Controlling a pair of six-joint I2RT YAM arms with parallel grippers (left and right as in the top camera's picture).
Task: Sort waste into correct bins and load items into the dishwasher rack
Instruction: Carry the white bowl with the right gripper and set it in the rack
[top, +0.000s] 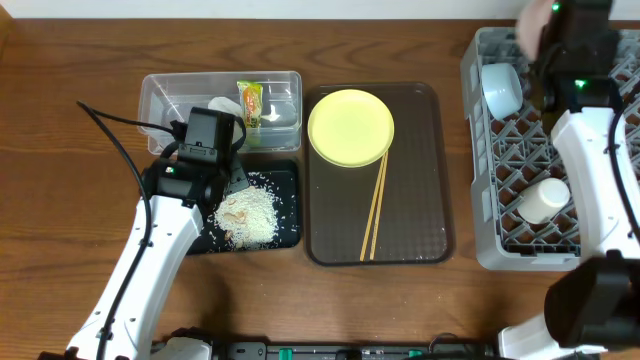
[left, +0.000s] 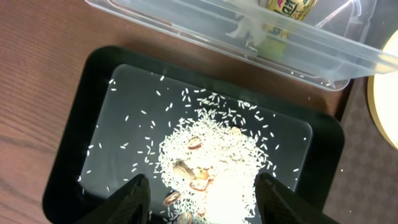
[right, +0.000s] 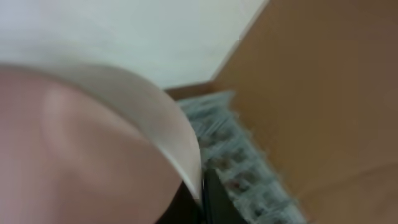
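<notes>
Overhead first, taking the brown serving tray (top: 430, 230) as the landmark. On it lie the yellow plate (top: 350, 127), at the far end, and the chopsticks (top: 375, 205), running from the plate's rim toward the near end. Just left of the tray are two bins. The clear tub (top: 170, 95), the farther one, holds the snack wrapper (top: 250, 101) and a crumpled white tissue (top: 226, 104). The black tray (top: 290, 180), the nearer one, holds a heap of rice (top: 252, 218). The left gripper (top: 232, 190) hangs over that heap. Right of the serving tray stands the dishwasher rack (top: 478, 150), with the light blue bowl (top: 500, 88) and the white cup (top: 542, 200) inside. The right gripper (top: 550, 35) is over the rack's far end, next to a pale blurred shape at the picture's edge.

From the left wrist, the two fingers (left: 134, 199) stand wide apart with nothing between them, above rice mixed with a few brown scraps. The tub wall lies beyond, and the plate's rim shows at the side toward the serving tray.

From the right wrist, a smooth pale curve, seemingly a pinkish bowl (right: 93, 124), fills most of the blurred view, with grey rack lattice behind it. Whether these fingers grip it cannot be told.
</notes>
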